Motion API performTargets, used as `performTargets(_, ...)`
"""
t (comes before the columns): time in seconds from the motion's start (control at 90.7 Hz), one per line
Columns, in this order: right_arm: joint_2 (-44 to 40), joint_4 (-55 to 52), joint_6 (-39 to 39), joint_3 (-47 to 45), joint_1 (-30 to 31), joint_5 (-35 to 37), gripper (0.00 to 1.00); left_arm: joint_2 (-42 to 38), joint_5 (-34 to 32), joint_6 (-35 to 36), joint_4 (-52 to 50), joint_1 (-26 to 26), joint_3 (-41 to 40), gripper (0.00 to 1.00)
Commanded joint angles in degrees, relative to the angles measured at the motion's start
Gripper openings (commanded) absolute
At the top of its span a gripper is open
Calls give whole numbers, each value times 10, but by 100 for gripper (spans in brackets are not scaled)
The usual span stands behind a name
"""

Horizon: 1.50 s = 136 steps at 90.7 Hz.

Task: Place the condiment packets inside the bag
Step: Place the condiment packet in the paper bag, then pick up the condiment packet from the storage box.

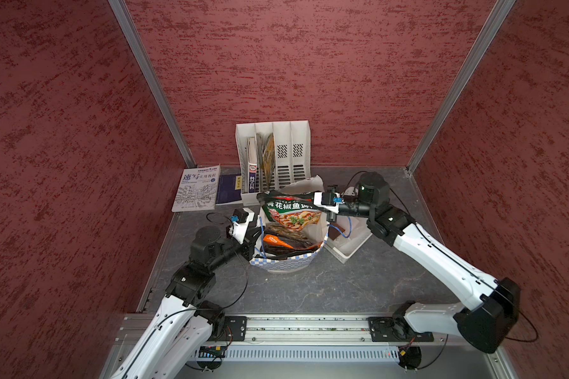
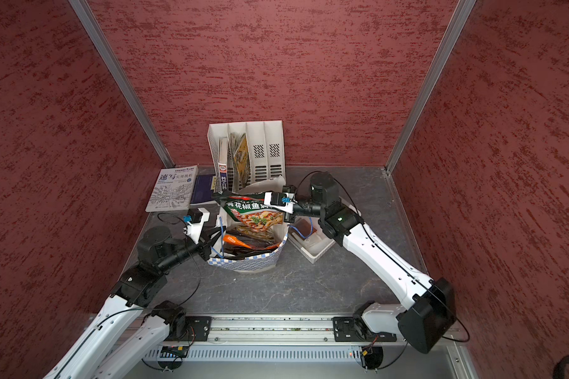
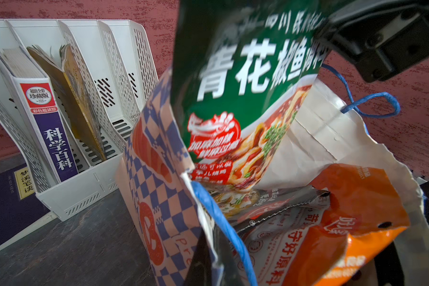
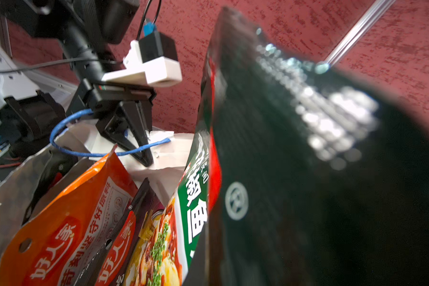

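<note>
The bag [image 1: 283,262] [image 2: 243,262] stands open mid-table, white with a blue checked band. My left gripper [image 1: 257,234] [image 2: 216,238] [image 3: 213,260] is shut on its left rim beside a blue cord handle [image 3: 223,230]. My right gripper [image 1: 322,210] [image 2: 284,210] [image 4: 203,262] is shut on a green condiment packet [image 1: 289,210] [image 2: 253,211] [image 3: 233,99] [image 4: 282,173]. That packet hangs tilted over the bag's mouth, its lower edge inside. Other condiment packets lie in the bag, among them an orange one [image 1: 278,242] [image 3: 357,210] [image 4: 67,222].
A white slotted file rack [image 1: 289,157] [image 3: 92,193] with books stands against the back wall, just behind the bag. Two books [image 1: 197,188] [image 1: 229,193] lie flat at the back left. A white basket [image 1: 349,244] [image 2: 312,249] sits right of the bag, under my right arm.
</note>
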Motion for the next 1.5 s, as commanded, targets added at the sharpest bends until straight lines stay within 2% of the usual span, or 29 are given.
performTargets(0.0, -4, 130, -86, -25, 18, 70, 0, -5, 15, 17, 25, -3, 2, 0)
performTargets(0.088, 0, 148, -105, -35, 20, 86, 0, -5, 15, 19, 25, -3, 2, 0)
performTargets(0.353, 23, 78, -159, -59, 23, 97, 0, -3, 13, 19, 24, -3, 2, 0)
performTargets(0.43, 17, 65, -148, -68, 23, 98, 23, -3, 12, 20, 24, -3, 1, 0)
performTargets(0.496, 7, 45, -140, -69, 23, 95, 39, -1, 12, 20, 25, -3, 1, 0)
performTargets(0.573, -9, 25, -130, -67, 23, 92, 52, 2, 13, 19, 25, -3, 1, 0)
performTargets(0.683, -34, -13, -123, -53, 23, 84, 60, 4, 15, 18, 26, -3, 2, 0)
performTargets(0.848, -43, -155, -117, 19, 23, 68, 61, 1, 16, 18, 26, -3, 1, 0)
performTargets(0.937, -58, -138, -38, 27, 23, 102, 62, -2, 16, 18, 26, -3, 0, 0)
performTargets(1.058, -77, -132, 106, 56, 21, 220, 67, 0, 18, 17, 27, -3, 0, 0)
performTargets(1.19, -75, -197, 188, 105, 8, 326, 68, 7, 20, 14, 29, -3, 4, 0)
performTargets(1.322, -59, -258, 319, 137, -48, 410, 73, 18, 4, 0, 18, -3, 16, 0)
performTargets(1.377, -55, -281, 393, 134, -94, 428, 80, 22, -9, -12, 7, -3, 27, 23)
performTargets(1.444, -52, -308, 454, 117, -145, 426, 81, 24, -35, -29, -11, -3, 42, 41)
performTargets(1.488, -51, -317, 483, 100, -176, 417, 81, 25, -63, -44, -22, -3, 52, 57)
